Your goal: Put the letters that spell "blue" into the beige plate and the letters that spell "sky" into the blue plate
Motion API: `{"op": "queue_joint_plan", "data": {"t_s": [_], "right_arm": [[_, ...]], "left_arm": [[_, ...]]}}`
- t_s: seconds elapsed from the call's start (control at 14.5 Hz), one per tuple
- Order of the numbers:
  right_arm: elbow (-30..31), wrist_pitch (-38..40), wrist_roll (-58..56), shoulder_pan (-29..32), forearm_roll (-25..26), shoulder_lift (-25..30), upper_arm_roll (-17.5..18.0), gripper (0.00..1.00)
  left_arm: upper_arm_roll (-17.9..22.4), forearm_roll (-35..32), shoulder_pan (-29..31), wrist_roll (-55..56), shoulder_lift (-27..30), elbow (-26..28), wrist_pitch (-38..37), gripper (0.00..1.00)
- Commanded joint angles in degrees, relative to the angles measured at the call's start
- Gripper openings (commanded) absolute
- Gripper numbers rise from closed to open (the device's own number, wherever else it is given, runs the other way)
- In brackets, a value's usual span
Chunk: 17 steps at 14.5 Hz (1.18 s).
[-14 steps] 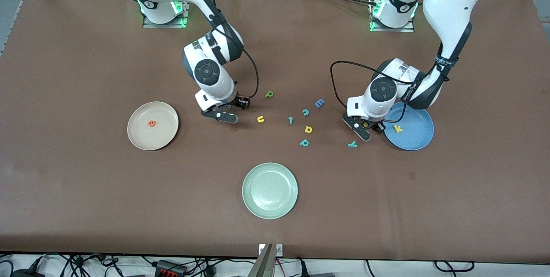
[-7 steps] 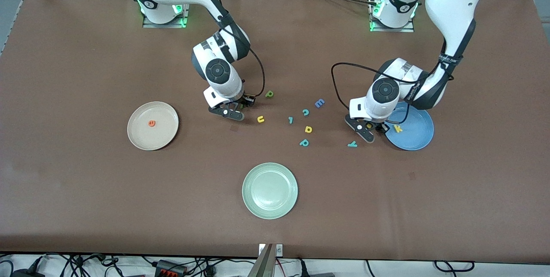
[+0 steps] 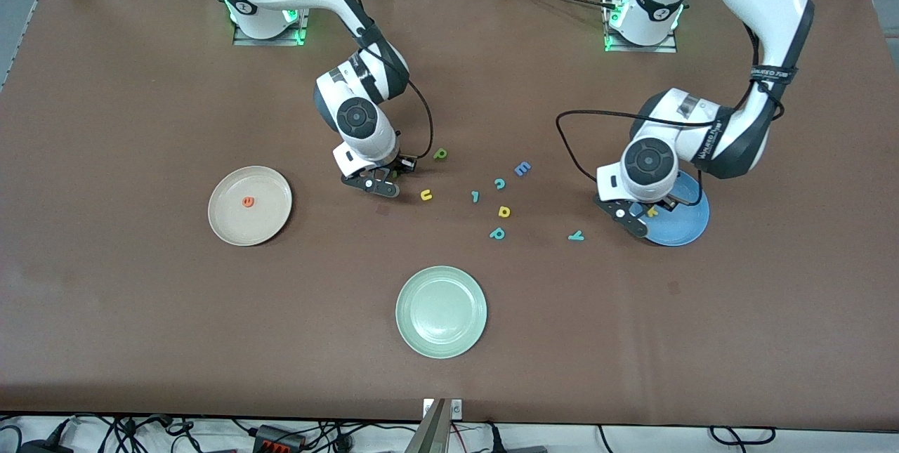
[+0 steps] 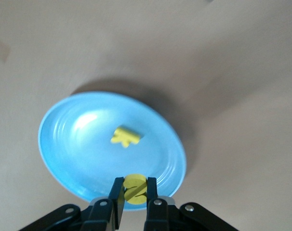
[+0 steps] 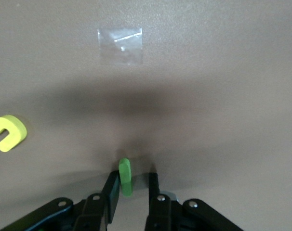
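Carried from beside the blue plate (image 3: 685, 218) to over its rim, left gripper (image 4: 134, 192) pinches my yellow s (image 4: 134, 186), while right gripper (image 5: 131, 185) narrows around the green bar (image 5: 125, 176).

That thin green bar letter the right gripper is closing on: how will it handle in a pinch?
The green bar letter lies flat between the right gripper fingers, so a one-sided touch would probably slide it. It looks like thin foam: likely very light, slightly squashy. Flat-sided, so unlikely to roll; matte, probably not slippery.

Bright, even light; soft shadows
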State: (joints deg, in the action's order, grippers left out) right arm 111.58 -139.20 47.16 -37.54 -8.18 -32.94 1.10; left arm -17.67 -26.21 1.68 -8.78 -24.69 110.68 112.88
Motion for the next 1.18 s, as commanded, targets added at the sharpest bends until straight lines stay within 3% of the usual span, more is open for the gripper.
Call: {"op": "queue_joint_plan", "data": {"t_s": [0.0,0.14,0.28,0.35,0.48,0.9,1.11], "right_arm": [[-0.22,-0.46,-0.05,-0.52,-0.26,-0.45,-0.48,0.16],[-0.48,-0.37,-0.14,-0.08,-0.26,-0.45,-0.48,0.05],[-2.41,0.24,-0.93,0.36,-0.26,0.16,-0.83,0.03],[-3.12,2.07,-0.84,0.53,-0.17,0.77,-1.44,0.03],[-4.35,6.11,-3.98,0.62,0.53,2.17,-5.64,0.03],[-4.36,16.75,-23.48,1.15,0.53,3.24,-20.32,0.03],[-3.83,19.49,-28.08,3.51,0.53,3.85,-21.40,0.03]], "left_arm": [[-0.52,-0.34,6.03,0.16,-0.18,2.26,1.45,0.07],[-2.88,-0.25,9.82,0.77,-0.18,4.80,4.01,0.09],[-4.21,-0.25,12.98,0.87,-0.27,6.48,6.55,0.25],[-4.38,-0.25,14.04,0.87,-0.53,6.74,7.69,0.42],[-4.65,-0.25,14.23,0.87,-0.45,7.36,8.85,1.00],[-11.41,-0.16,13.27,3.49,-0.88,2.89,8.67,1.00],[-13.17,-0.25,9.67,4.56,-4.65,-2.03,8.76,1.00]]}}
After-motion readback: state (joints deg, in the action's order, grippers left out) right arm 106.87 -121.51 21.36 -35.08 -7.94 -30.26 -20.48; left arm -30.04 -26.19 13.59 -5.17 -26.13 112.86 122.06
